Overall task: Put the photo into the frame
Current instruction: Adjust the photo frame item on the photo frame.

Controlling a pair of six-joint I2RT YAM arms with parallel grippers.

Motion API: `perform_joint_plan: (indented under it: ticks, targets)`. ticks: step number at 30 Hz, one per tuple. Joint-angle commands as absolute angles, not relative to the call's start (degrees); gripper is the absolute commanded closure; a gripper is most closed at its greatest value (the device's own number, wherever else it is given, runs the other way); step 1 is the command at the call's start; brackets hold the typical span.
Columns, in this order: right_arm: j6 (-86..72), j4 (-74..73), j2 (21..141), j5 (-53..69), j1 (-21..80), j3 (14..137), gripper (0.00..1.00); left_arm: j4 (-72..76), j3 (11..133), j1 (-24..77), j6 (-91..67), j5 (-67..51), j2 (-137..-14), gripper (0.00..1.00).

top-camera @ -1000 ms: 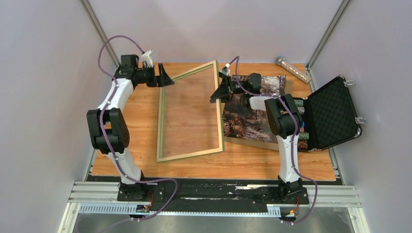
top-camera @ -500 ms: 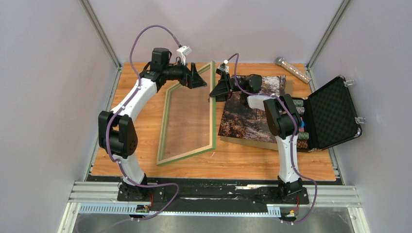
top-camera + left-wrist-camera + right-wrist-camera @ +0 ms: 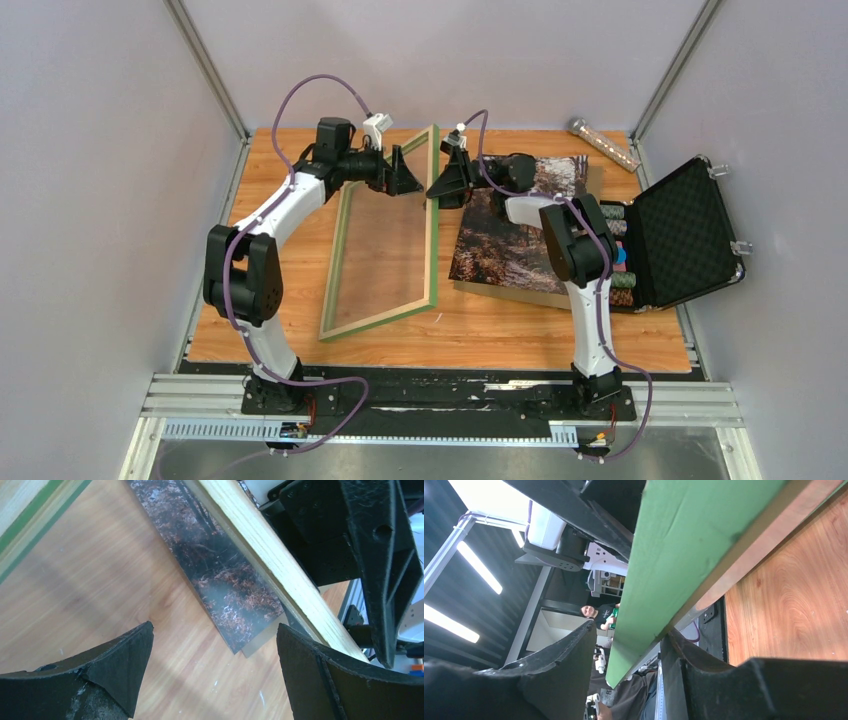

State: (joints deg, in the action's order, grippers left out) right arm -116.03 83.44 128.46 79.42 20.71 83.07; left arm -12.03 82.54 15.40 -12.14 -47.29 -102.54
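Observation:
The frame (image 3: 432, 222) stands tilted up on its left long rail, green face toward the right, top corner raised. Its green rail (image 3: 689, 545) passes between the fingers of my right gripper (image 3: 441, 188). The jaws stand apart: one finger lies against the wooden edge, the other has a gap to the green face. My left gripper (image 3: 408, 172) is open wide just left of that raised rail (image 3: 270, 560), holding nothing (image 3: 215, 635). The photo (image 3: 510, 238) lies picture side up to the right of the frame, also seen past the rail (image 3: 210, 565).
A brown backing board (image 3: 520, 293) lies under the photo, its edge showing at the front. An open black case (image 3: 690, 235) with small items stands at the right edge. A clear tube (image 3: 604, 143) lies at the back right. Bare wooden table (image 3: 270, 290) lies left of the frame.
The frame has tipped up further on its left rail. My left arm swung from the back left corner over to the raised rail. My right jaws have widened.

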Motion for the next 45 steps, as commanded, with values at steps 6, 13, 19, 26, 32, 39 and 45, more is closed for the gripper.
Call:
perform_joint_plan:
  ticks: [6, 13, 19, 26, 32, 39, 45]
  targets:
    - [-116.67, 91.69, 129.06, 75.61, 22.68, 86.56, 0.57, -7.44, 81.66, 15.87, -19.84, -42.49, -100.70, 0.00]
    - [-118.00, 91.80, 131.16, 75.30, 22.76, 90.19, 0.52, -5.49, 80.72, 15.96, -24.03, -40.51, -101.28, 0.00]
    - [-119.53, 92.01, 133.38, 74.91, 22.77, 93.42, 0.51, -6.10, 79.32, 15.95, -23.94, -39.38, -98.79, 0.00]
    - [-121.01, 92.02, 134.93, 74.79, 22.76, 97.20, 0.52, -6.81, 78.43, 15.96, -23.51, -41.96, -95.41, 0.00]
    - [-121.27, 91.92, 135.93, 74.75, 22.78, 98.61, 0.52, -7.82, 77.12, 16.00, -20.67, -46.18, -92.91, 0.00]
    - [-121.21, 91.93, 136.21, 75.60, 22.76, 98.61, 0.52, -10.71, 74.22, 16.00, -15.98, -46.71, -88.36, 0.00]
    - [-120.84, 91.80, 136.49, 76.35, 22.57, 98.54, 0.51, -13.35, 72.86, 15.99, -10.52, -45.02, -83.27, 0.00]
